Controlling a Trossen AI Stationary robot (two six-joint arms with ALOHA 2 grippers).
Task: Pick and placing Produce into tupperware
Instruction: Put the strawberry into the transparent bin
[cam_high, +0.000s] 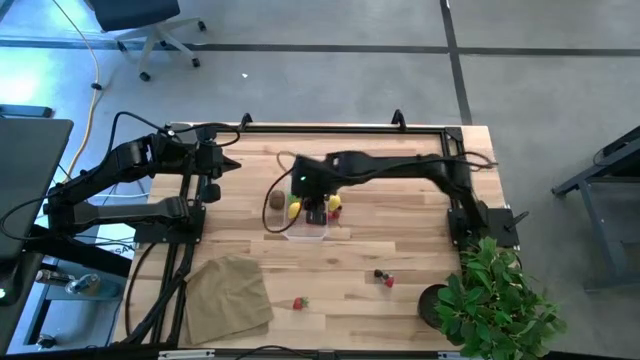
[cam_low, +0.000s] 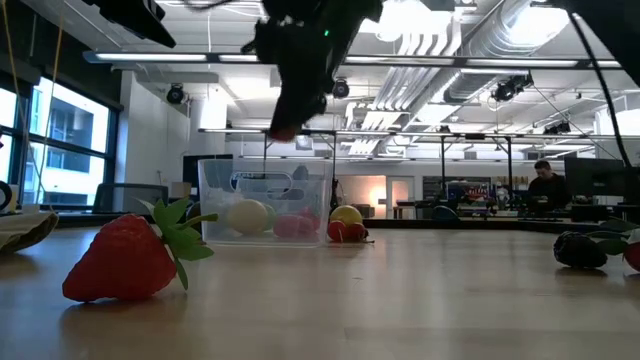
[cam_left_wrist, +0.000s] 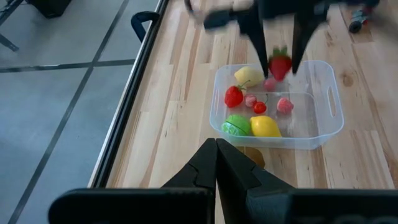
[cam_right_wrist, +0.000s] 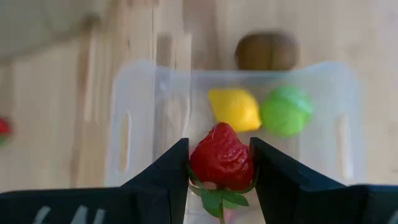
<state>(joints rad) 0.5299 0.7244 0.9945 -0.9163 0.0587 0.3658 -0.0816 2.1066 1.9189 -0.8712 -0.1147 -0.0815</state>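
Observation:
The clear tupperware (cam_high: 303, 226) stands mid-table and holds a yellow lemon (cam_right_wrist: 235, 109), a green ball (cam_right_wrist: 285, 111) and small red fruits (cam_left_wrist: 234, 96). A brown kiwi (cam_right_wrist: 267, 51) lies on the table just outside its wall. My right gripper (cam_right_wrist: 219, 155) hovers over the tub's open top, shut on a red toy strawberry (cam_right_wrist: 221, 163). My left gripper (cam_left_wrist: 216, 148) waits shut over the table's left part, pointing at the tub. Another strawberry (cam_high: 299, 303) and dark berries (cam_high: 383, 277) lie near the table's near edge. My right gripper pinches the strawberry by its two sides (cam_right_wrist: 198, 163) between the two fingers, coming from above and pointing down. The green leafy end (cam_right_wrist: 214, 200) points back toward the wrist and the red tip points down. The strawberry is lifted clear above the tub (cam_left_wrist: 280, 65).
A tan cloth (cam_high: 228, 295) lies at the near left of the table. A leafy potted plant (cam_high: 492, 300) stands at the near right corner. A yellow fruit and red berries (cam_low: 347, 226) lie beside the tub's right wall. Bare wood lies between tub and near edge.

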